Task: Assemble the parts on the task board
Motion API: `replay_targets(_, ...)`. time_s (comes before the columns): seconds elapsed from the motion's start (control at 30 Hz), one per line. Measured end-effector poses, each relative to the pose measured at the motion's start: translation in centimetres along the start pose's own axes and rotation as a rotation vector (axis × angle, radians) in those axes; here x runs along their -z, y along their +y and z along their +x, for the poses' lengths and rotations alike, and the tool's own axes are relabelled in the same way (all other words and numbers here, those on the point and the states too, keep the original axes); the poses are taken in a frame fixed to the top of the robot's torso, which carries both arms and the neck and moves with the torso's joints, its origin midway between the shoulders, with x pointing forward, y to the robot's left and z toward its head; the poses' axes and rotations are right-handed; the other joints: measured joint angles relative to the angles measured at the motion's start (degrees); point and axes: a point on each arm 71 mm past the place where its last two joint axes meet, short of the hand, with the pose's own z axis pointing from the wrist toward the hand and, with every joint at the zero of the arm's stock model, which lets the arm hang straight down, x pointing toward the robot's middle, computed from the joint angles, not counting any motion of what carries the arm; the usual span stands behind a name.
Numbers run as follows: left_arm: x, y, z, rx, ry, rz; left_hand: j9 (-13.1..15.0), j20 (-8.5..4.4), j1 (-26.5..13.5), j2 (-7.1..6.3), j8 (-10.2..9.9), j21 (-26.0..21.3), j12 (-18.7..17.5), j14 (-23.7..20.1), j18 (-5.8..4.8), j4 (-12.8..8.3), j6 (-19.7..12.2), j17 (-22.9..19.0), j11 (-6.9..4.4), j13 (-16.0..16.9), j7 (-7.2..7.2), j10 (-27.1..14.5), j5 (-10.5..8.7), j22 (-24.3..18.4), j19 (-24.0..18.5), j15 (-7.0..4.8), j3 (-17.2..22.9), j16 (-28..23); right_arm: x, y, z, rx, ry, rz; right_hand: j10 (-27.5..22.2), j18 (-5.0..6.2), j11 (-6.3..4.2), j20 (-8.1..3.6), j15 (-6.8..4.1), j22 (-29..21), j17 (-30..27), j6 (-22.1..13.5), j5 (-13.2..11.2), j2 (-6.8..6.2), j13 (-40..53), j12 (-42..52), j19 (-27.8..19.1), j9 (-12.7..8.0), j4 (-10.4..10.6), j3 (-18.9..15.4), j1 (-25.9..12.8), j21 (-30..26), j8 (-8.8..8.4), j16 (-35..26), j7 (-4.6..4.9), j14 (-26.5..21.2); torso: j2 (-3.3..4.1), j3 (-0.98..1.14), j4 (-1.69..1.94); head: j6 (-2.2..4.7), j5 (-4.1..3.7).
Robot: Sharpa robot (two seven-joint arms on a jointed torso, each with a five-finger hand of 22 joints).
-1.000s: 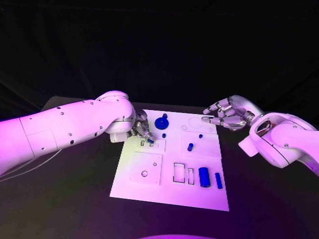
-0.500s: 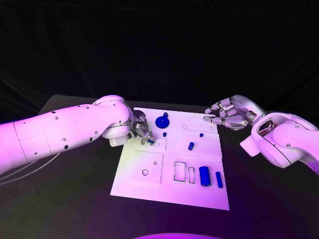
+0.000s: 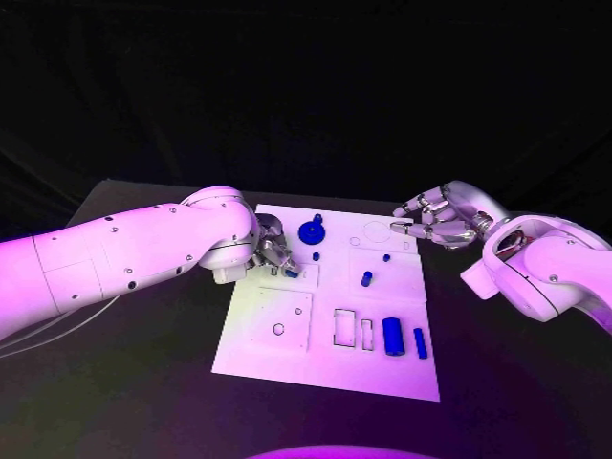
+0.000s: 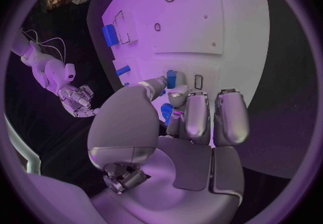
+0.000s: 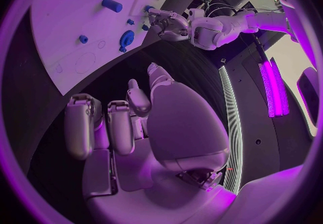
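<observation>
While the left hand [image 3: 272,253] sits low over the far-left part of the task board [image 3: 268,346], its fingers pinch a small blue part [image 4: 171,78] right at a narrow slot [image 4: 198,81] in the plate. Looks like an insertion step, judging by the wrist view. To do it well: keep the part square to the slot, lower straight, don't release until it seats, since a tilted peg will likely jam or tip. Another blue piece [image 4: 166,112] sits to the right of the fingers, clear of them.

Right hand [image 3: 437,220] hovers off the board's far-right corner, fingers curled in, holding nothing that I can see. Best kept clear.

Elsewhere on the board: blue gear-like part [image 3: 311,232] at the far edge, short peg [image 3: 365,280] mid-board, two blue bars [image 3: 393,338] near the front right.
</observation>
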Motion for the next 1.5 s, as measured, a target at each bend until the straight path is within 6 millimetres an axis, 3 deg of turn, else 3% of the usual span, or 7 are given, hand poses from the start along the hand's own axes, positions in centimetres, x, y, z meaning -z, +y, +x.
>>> replay_targets(0.77, -0.22, 0.34, -0.42, -0.027, -0.027, -0.021, 0.1, 0.00, -0.9, -0.40, 0.2, 0.2, 0.0, 0.0, 0.09, -1.0, 0.2, 0.0, 0.19, 0.1, 0.02, 0.2, -0.22, 0.2, 0.0, 0.00, 1.0, 0.0, 0.02, -0.02, 0.04, 0.000, 0.002, 0.000, 0.0, 0.00, 0.00, 0.00, 0.00, 0.0, 0.0, 0.0, 0.1, 0.00, 0.0, 0.0, 0.0, 0.0, 0.0, 0.0, 0.0, 0.0, 0.00, 0.0, 0.00, 0.0, -0.02, 0.04, -0.01, -0.01, -0.22)
replay_targets(1.5, -0.22, 0.13, -0.25, -0.055, -0.005, -0.028, 0.5, 0.00, -2.7, 0.01, 0.4, 0.2, 0.0, 0.0, 0.11, -1.6, 0.4, 0.0, 0.18, 0.0, -0.22, 0.2, -0.38, 0.4, 0.0, 0.00, 2.2, 0.0, 0.00, 0.00, 0.08, -0.001, 0.003, 0.000, 0.0, 0.00, 0.00, 0.00, 0.00, 0.0, 0.0, 0.0, 0.1, 0.23, 0.0, 0.0, 0.0, 0.0, 0.0, 0.0, -0.2, 0.0, 0.00, 0.0, 0.00, 0.0, -0.05, 0.07, 0.03, -0.08, -0.12)
